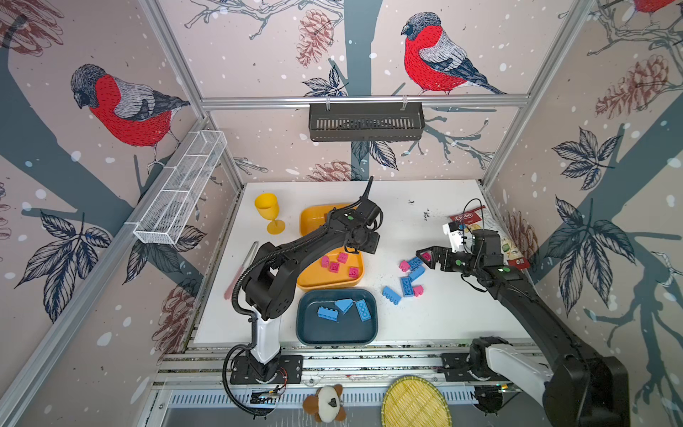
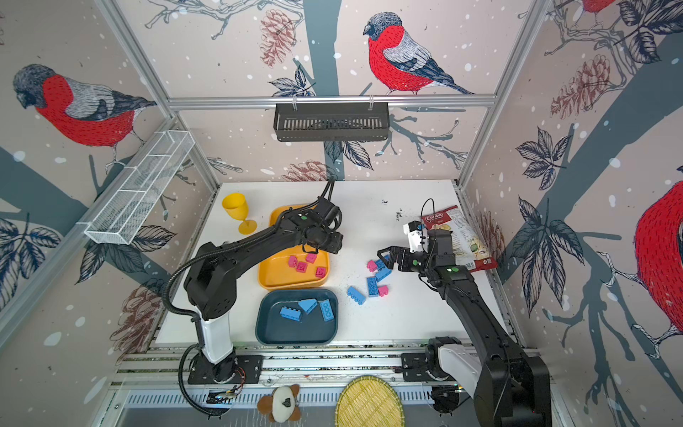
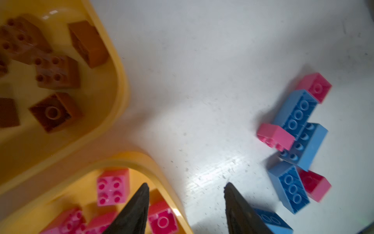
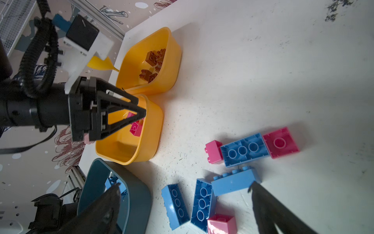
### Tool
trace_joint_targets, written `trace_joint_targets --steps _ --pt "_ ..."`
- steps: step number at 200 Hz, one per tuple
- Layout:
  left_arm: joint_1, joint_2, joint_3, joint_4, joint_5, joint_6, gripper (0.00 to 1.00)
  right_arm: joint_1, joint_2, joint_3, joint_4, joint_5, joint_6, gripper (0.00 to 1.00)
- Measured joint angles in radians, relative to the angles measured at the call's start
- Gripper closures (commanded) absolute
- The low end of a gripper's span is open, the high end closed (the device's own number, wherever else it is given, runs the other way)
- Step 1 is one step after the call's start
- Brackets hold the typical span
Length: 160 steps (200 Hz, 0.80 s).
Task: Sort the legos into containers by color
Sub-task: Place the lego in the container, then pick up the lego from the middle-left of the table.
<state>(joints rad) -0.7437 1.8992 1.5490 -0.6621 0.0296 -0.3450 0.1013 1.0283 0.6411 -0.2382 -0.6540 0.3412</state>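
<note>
My left gripper point(image 3: 186, 184) is open and empty, straddling the far right rim of the middle yellow container point(image 1: 325, 285), which holds several pink legos point(image 1: 334, 266). The far yellow container point(image 1: 312, 220) holds brown legos point(image 3: 56, 71). Three blue legos point(image 1: 343, 305) lie in the teal container point(image 1: 332, 334). A loose pile of blue legos point(image 1: 406, 285) and pink legos point(image 1: 418, 291) sits on the white table to the right. Just above that pile hangs my right gripper point(image 4: 185, 184), wide open and holding nothing.
A yellow goblet point(image 1: 268, 210) stands at the back left beside the far container. A chip bag point(image 1: 480, 225) lies at the right edge behind my right arm. A pink-handled tool point(image 1: 240, 273) lies along the left edge. A woven tray point(image 1: 414, 403) and plush toy point(image 1: 327, 403) are below the table front.
</note>
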Motion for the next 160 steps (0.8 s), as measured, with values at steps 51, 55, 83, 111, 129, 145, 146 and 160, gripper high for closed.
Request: trace_joint_targets --steps 51,55,83,111,129,145,146,160 --pt "-0.156 -0.058 -0.079 0.03 0.004 -0.116 0.39 -0.013 -0.014 -0.012 -0.015 0.001 -0.004 0.0" --pt "-0.167 -0.058 -0.084 0.032 0.004 -0.134 0.39 -0.016 -0.015 -0.013 -0.016 0.002 -0.005 0.0" --pt "-0.235 -0.057 -0.116 0.064 0.006 -0.268 0.38 -0.031 -0.032 -0.014 -0.032 0.013 -0.005 0.0" --pt "-0.299 -0.032 -0.117 0.085 -0.029 -0.437 0.38 -0.039 -0.047 -0.019 -0.053 0.024 -0.005 0.0" --pt "-0.326 -0.039 -0.121 0.077 -0.091 -0.567 0.38 -0.044 -0.057 -0.022 -0.061 0.026 -0.005 0.0" --pt "-0.344 -0.051 -0.133 0.068 -0.144 -0.68 0.38 -0.046 -0.065 -0.027 -0.065 0.026 -0.005 0.0" --pt "-0.345 -0.052 -0.134 0.067 -0.148 -0.69 0.38 -0.046 -0.066 -0.028 -0.065 0.026 -0.005 0.0" --pt "-0.364 -0.051 -0.144 0.062 -0.173 -0.782 0.38 -0.05 -0.074 -0.037 -0.066 0.026 -0.004 0.0"
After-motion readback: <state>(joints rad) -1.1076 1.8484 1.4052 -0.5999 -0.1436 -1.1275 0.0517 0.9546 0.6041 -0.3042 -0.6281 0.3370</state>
